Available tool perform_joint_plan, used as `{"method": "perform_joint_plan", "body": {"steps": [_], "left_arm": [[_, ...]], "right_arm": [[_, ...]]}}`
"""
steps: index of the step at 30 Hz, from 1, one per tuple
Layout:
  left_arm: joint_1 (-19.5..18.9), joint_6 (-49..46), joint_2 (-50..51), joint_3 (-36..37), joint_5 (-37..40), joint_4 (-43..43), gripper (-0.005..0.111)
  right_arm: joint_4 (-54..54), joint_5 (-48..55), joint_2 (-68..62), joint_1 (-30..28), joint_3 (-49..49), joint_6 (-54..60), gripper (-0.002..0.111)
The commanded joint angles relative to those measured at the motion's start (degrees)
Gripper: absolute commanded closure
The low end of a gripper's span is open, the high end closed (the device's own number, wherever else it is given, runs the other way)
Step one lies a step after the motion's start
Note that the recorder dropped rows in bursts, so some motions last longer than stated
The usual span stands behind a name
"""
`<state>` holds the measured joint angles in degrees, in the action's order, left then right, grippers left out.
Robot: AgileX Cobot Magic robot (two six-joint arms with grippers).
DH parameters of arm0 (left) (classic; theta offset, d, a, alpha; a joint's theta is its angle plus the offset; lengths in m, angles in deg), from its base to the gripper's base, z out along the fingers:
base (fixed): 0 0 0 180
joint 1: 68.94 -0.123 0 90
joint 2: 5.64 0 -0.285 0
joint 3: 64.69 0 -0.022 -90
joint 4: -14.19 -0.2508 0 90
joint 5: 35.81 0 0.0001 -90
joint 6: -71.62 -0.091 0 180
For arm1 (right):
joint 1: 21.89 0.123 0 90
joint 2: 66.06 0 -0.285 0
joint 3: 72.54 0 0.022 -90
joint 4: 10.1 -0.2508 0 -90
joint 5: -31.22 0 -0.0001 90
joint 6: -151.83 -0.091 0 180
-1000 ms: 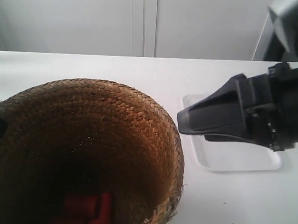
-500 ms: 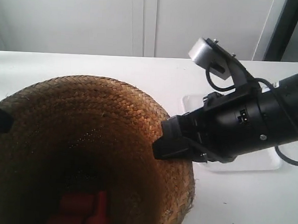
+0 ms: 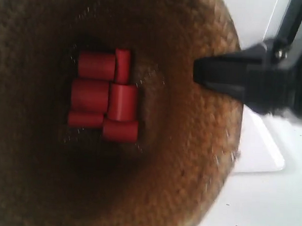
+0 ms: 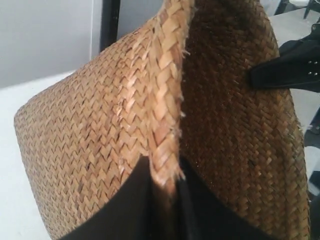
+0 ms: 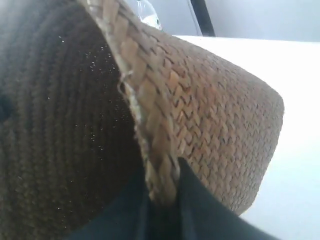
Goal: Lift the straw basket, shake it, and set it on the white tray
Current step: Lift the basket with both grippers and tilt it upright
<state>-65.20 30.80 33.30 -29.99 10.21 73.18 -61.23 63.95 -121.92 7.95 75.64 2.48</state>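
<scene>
The straw basket (image 3: 189, 160) fills most of the exterior view, raised close to the camera, its dark inside holding several red cylinders (image 3: 105, 95). My left gripper (image 4: 164, 172) is shut on the basket's braided rim (image 4: 167, 100), one finger outside and one inside. My right gripper (image 5: 162, 182) is shut on the opposite rim (image 5: 150, 115) the same way. The arm at the exterior view's right (image 3: 254, 80) reaches onto the rim. The white tray (image 3: 258, 149) lies on the table, partly hidden behind the basket.
A white tabletop (image 3: 267, 210) shows at the exterior view's lower right. A dark post (image 3: 292, 21) stands at the back right. The right gripper's black finger (image 4: 285, 70) shows across the basket in the left wrist view.
The right-hand arm closed on the rim, and the basket rose from the table toward the camera, so its inside and the red cylinders now fill the view.
</scene>
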Motion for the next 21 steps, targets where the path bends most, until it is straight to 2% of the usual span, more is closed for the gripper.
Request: {"method": "perform_joint_plan", "body": {"steps": [1, 2, 4, 6, 9, 11, 14, 16, 21], "left_arm": [[0.4, -5.3, -1.8, 13.8, -4.0, 7.2, 0.107], [0.4, -8.3, -1.8, 13.8, -4.2, 9.8, 0.107], [0.4, -8.8, -1.9, 10.3, -1.5, 11.0, 0.107], [0.4, -6.4, -3.1, 4.0, 1.7, 9.4, 0.107], [0.4, -1.2, -5.7, -0.9, 2.9, 4.8, 0.107], [0.4, 1.3, -6.5, 2.4, 2.1, 1.7, 0.107], [0.4, -0.5, -5.6, 10.8, -3.8, 3.9, 0.107], [0.4, -3.2, -4.9, 10.8, -4.3, 6.5, 0.107], [0.4, -2.2, -6.8, -2.4, -0.2, 5.1, 0.107]], "right_arm": [[-1.7, -11.7, -0.1, 0.4, -11.0, 0.7, 0.108], [-1.7, -12.0, 0.0, 0.4, -10.8, 1.3, 0.108], [-2.2, -6.3, 1.7, 0.4, -6.4, 2.6, 0.108], [-2.0, 1.4, 4.4, 0.4, -0.5, 2.4, 0.108], [1.3, 4.0, 9.4, 0.4, 2.1, -2.4, 0.108], [3.0, 1.6, 11.0, 0.4, -3.5, -4.8, 0.108], [3.0, -7.9, 10.3, 0.4, -12.5, -4.7, 0.108], [3.1, -9.1, 10.0, 0.4, -11.9, -3.6, 0.108], [5.7, 3.9, 10.9, 0.4, 2.9, -4.1, 0.108]]}}
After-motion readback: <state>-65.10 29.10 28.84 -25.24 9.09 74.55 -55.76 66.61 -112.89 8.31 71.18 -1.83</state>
